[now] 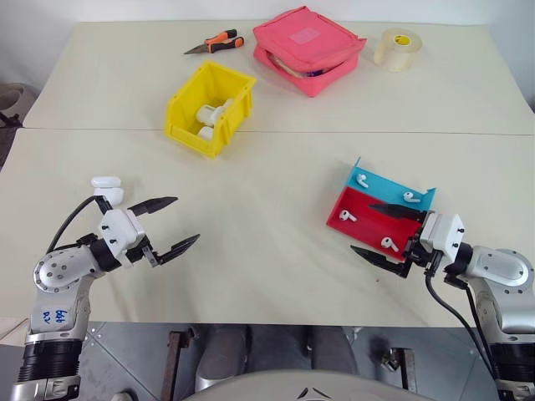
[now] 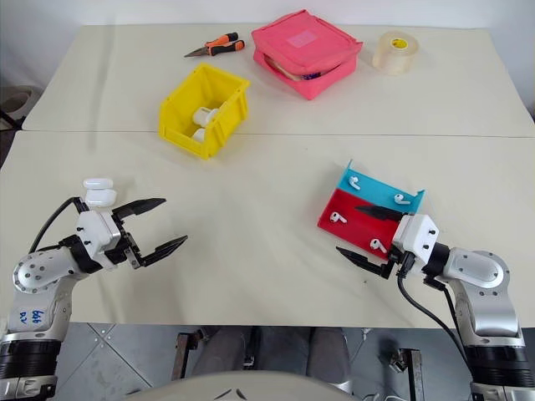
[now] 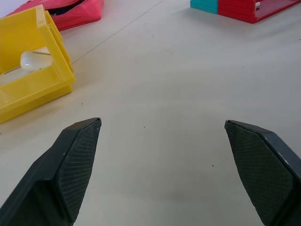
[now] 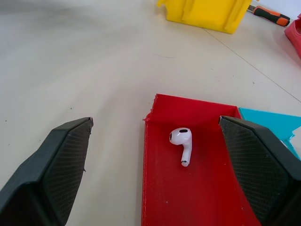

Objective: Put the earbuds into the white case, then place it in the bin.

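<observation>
Several white earbuds [image 1: 347, 215] lie in a red and blue tray [image 1: 386, 185] at the right. My right gripper [image 1: 362, 227] stands open at the tray's near corner, one finger over the red part, where one earbud [image 4: 182, 141] lies between the spread fingers. A white case [image 1: 107, 185] sits on the table just behind my left gripper [image 1: 187, 218], which is open and empty above bare table. The yellow bin [image 1: 188, 138] stands further back at centre-left, with white rounded pieces [image 1: 213, 113] inside.
At the back of the table are a pink zip pouch [image 1: 309, 48], orange-handled pliers [image 1: 216, 43] and a roll of tape [image 1: 398, 48]. A seam [image 1: 334, 132] runs across the table behind the tray.
</observation>
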Controlling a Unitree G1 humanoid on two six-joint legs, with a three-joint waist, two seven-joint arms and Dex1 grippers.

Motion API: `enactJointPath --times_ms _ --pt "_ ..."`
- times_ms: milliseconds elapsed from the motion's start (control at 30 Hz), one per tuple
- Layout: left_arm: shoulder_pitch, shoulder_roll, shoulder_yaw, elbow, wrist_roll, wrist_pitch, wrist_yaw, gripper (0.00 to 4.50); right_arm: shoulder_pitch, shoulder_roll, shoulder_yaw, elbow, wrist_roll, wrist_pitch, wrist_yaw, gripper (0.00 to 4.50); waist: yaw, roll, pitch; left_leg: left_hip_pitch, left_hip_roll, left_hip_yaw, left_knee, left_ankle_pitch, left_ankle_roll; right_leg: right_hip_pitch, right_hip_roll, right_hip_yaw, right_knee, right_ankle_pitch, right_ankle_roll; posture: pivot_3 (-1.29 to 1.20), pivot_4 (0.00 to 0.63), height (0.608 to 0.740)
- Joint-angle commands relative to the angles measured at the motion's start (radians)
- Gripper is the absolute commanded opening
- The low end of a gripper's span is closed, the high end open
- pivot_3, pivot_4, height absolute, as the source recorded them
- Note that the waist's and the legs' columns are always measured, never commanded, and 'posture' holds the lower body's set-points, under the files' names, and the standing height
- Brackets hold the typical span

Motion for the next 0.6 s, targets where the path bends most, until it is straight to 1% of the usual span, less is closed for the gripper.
enactJointPath --times_ms 33,267,367,500,600 --pt "-0.004 0.0 0.012 -0.039 -0.021 -0.003 0.0 4.48 -0.005 0.0 -0.008 -0.012 0.018 -0.013 0.005 4.5 0.0 0.0 0.0 0.0 0.0 0.0 0.0 0.0 0.0 0.0 0.0 0.0 0.0 0.0 0.0 0.0 0.15 0.74" --pt "-0.01 -0.017 0.036 -0.058 -0.076 0.035 0.019 4.48 -0.002 -0.002 -0.017 -0.014 0.028 -0.01 0.009 4.5 0.0 0.0 0.0 0.0 0.0 0.0 0.0 0.0 0.0 0.0 0.0 0.001 -0.001 0.0 0.0 0.0 0.15 0.74" --pt "0.004 -0.031 0.085 -0.061 -0.082 0.049 0.085 4.48 -0.018 0.01 -0.011 -0.027 0.049 0.01 0.0 4.5 0.0 0.0 0.0 0.0 0.0 0.0 0.0 0.0 0.0 0.0 0.0 0.001 -0.001 0.0 0.0 0.0 0.15 0.74" --pt "0.065 -0.073 0.192 -0.094 -0.079 0.071 0.219 4.48 -0.068 0.038 0.024 -0.075 0.069 0.047 -0.018 4.5 -0.006 0.0 0.001 0.001 0.002 0.002 0.0 -0.001 -0.001 0.0 0.003 0.002 -0.001 0.0 0.0 0.0 0.15 0.74" --pt "0.191 -0.16 0.319 -0.164 -0.07 0.081 0.379 4.48 -0.128 0.087 0.082 -0.152 0.09 0.085 -0.044 4.5 -0.011 0.001 0.001 0.002 0.005 0.004 0.0 -0.002 -0.003 -0.001 0.005 0.005 -0.001 0.0 0.0 0.0 0.15 0.74"
